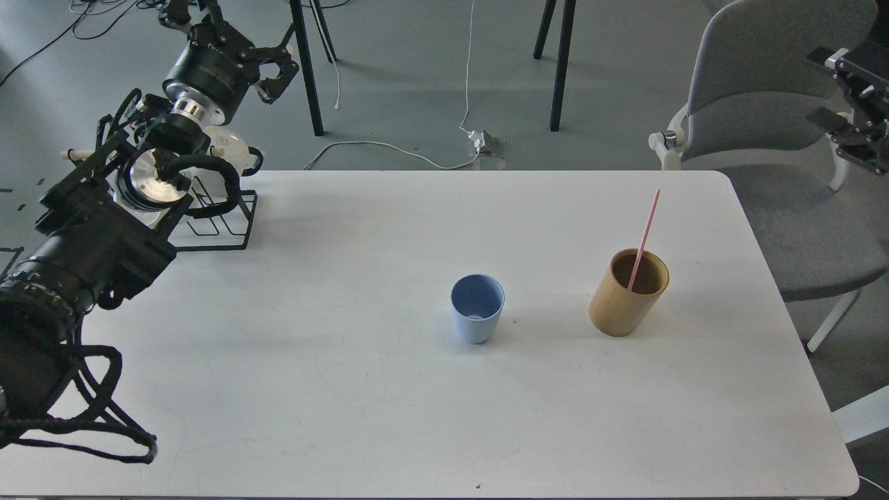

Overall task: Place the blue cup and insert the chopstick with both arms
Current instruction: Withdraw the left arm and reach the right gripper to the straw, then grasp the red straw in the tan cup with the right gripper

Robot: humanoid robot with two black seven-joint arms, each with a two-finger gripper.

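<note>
The blue cup (477, 307) stands upright and empty on the white table (347, 389), a little right of the middle. The pink chopstick (646, 232) leans inside the tan cylindrical holder (627, 295), to the right of the cup. My left gripper (276, 69) is raised over the floor beyond the table's far-left corner, far from the cup; its fingers are spread and hold nothing. My right gripper (851, 118) is at the right edge, beside the chair, far from the holder. It is dark and partly cut off, but its two fingers are plainly spread apart.
A black wire rack (222, 226) with a white mug (229, 149) stands at the table's far-left corner, under my left arm. A grey chair (764, 118) stands off the table's right side. Cables and black legs are on the floor behind.
</note>
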